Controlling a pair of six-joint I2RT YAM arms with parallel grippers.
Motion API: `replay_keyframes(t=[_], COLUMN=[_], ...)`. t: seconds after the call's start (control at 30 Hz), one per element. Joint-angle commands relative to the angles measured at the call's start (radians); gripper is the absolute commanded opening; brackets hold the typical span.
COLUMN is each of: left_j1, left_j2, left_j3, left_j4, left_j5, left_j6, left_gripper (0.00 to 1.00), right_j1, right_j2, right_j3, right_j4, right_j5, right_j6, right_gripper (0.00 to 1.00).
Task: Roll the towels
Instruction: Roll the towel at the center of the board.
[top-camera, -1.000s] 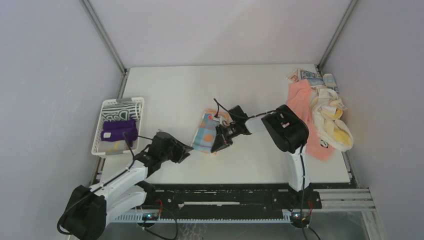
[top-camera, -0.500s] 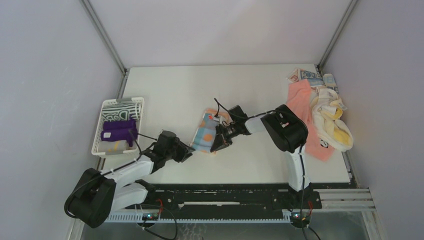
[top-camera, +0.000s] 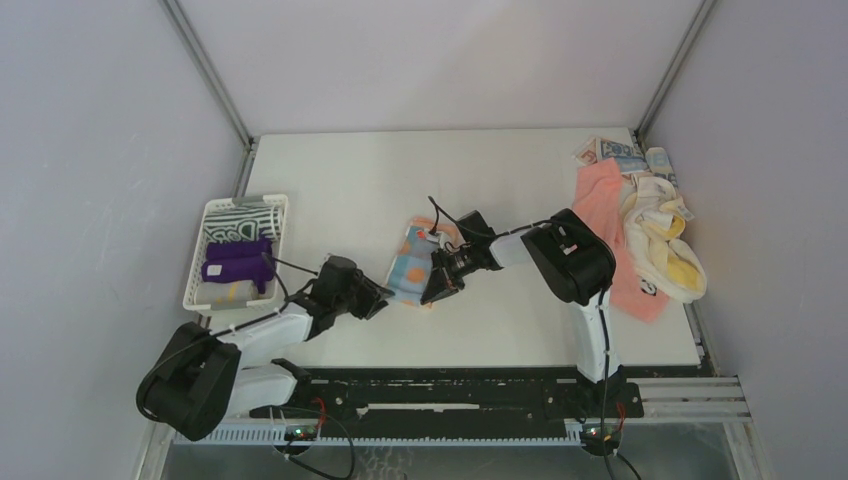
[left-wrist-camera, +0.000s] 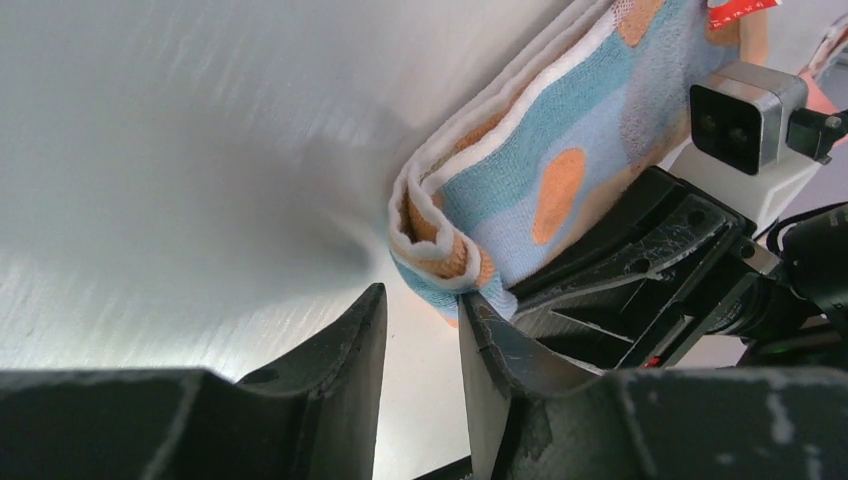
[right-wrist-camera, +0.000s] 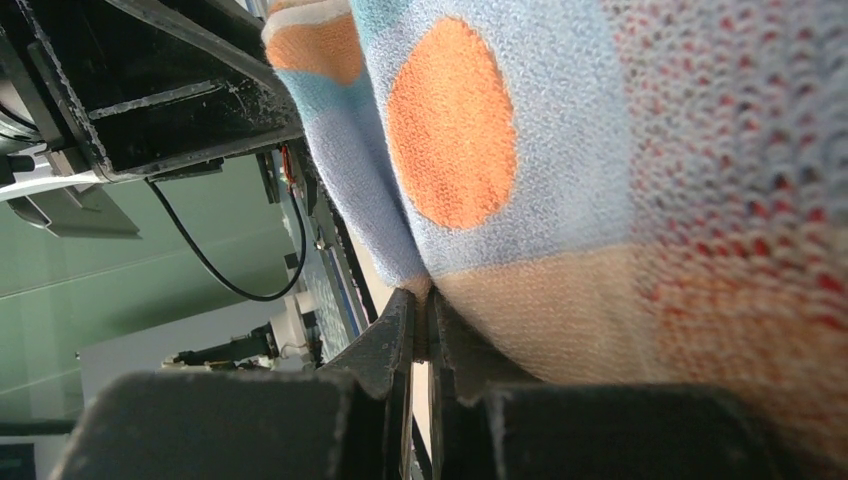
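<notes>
A folded light-blue towel with orange patches (top-camera: 410, 262) lies mid-table. My right gripper (top-camera: 432, 293) is shut on its near right edge; in the right wrist view the jaws (right-wrist-camera: 425, 305) pinch the fabric (right-wrist-camera: 500, 150). My left gripper (top-camera: 378, 298) is at the towel's near left corner. In the left wrist view it (left-wrist-camera: 420, 312) is open, with nothing between the jaws. The towel's layered corner (left-wrist-camera: 445, 255) is just ahead and touches the right fingertip (left-wrist-camera: 478, 310). The right gripper's black fingers (left-wrist-camera: 620, 260) hold the towel's near right edge.
A white slotted basket (top-camera: 193, 275) at the left holds a purple rolled towel (top-camera: 238, 264), a striped one (top-camera: 240, 212) and others. At the right edge lie a salmon-pink towel (top-camera: 605, 215), a cream-yellow one (top-camera: 662, 240) and a blue-printed one (top-camera: 620, 150).
My left arm has shifted a little, with its gripper still by the towel's near corner. The right arm and the towel have not moved.
</notes>
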Motion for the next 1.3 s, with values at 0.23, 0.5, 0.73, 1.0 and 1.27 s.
replay_keyframes(t=[0.23,0.5,0.73,1.0,1.27], left_j1=[-0.006,-0.006,-0.006,-0.006,-0.006], left_j2=[0.136,0.196,0.239,0.286,0.309], left_j3=[0.1,0.099,0.114,0.139,0.15], left_j4=[-0.001,-0.034,-0.047,-0.055,-0.057], left_j5=[-0.039,-0.036,-0.015,0.011,0.029], left_j6=[0.031,0.059,0.091,0.112,0.125], left_gripper=[0.37,0.37,0.38,0.39,0.4], right_j1=[0.011,0.072,0.229,0.445,0.514], right_j2=[-0.019,-0.218,-0.434,-0.507,-0.448], right_j3=[0.041,0.054,0.03,-0.061,-0.097], right_j4=[-0.128,-0.285,-0.361,-0.218,-0.138], right_j5=[0.107,0.3,0.75,1.047,1.179], right_j6=[-0.12,-0.292,-0.528,-0.767,-0.87], right_gripper=[0.01,0.25,0.47,0.58,0.54])
